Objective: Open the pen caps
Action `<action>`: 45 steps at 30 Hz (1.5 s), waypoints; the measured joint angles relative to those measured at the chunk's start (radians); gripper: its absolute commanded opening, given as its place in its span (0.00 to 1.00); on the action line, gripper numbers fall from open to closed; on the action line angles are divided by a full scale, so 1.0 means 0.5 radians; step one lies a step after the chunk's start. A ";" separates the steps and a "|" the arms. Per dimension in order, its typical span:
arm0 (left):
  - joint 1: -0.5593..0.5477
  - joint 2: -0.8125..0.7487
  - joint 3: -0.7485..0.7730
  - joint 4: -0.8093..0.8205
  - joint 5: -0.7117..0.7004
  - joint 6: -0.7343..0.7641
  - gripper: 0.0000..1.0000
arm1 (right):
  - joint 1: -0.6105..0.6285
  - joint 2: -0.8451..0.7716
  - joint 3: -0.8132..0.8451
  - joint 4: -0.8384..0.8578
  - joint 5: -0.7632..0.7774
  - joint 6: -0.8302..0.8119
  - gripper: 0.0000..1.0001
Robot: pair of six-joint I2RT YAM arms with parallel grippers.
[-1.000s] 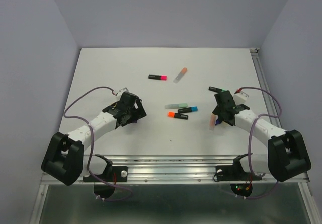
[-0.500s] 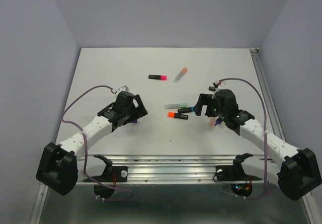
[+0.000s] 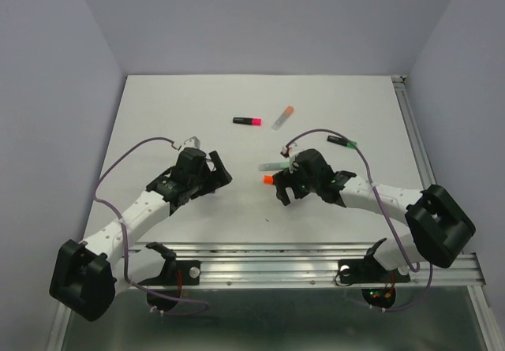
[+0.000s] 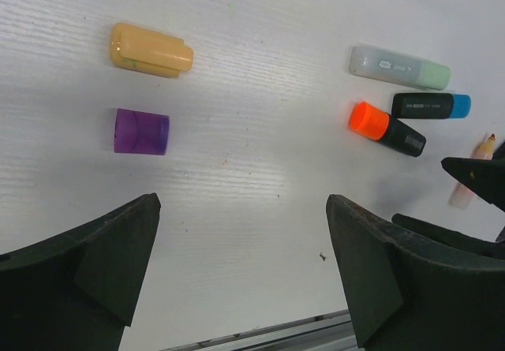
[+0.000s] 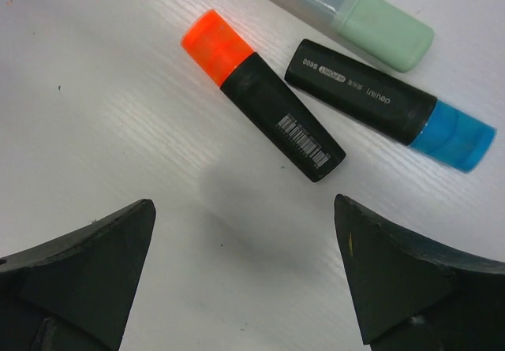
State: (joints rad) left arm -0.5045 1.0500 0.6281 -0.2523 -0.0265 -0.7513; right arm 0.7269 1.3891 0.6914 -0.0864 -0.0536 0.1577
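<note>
Two pen caps [image 4: 140, 131] off, both jaws wide open, empty

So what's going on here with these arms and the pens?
Two robot arms are uncapping highlighters. The right arm hovers with open, empty jaws above an orange-capped pen lying beside a blue-capped pen and a green-capped pen, all three capped. The left arm, jaws open too, hangs over a loose purple cap and a peach cap on the table.

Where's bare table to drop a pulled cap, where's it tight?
Free: white table's far-left corner; also the near strip between left claw and right claw. Crowded: centre, where the orange-capped black highlighter, blue-capped black highlighter and pale green-capped pen lie close together by the right claw.
</note>
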 measured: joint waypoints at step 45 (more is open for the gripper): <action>0.000 -0.021 -0.001 -0.003 -0.009 0.000 0.99 | 0.000 0.496 0.155 0.340 0.056 -0.391 0.69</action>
State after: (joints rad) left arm -0.5045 1.0393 0.6277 -0.2539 -0.0311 -0.7513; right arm 0.7269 1.6371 0.7689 0.0834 -0.0254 -0.0380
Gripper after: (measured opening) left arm 0.986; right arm 0.740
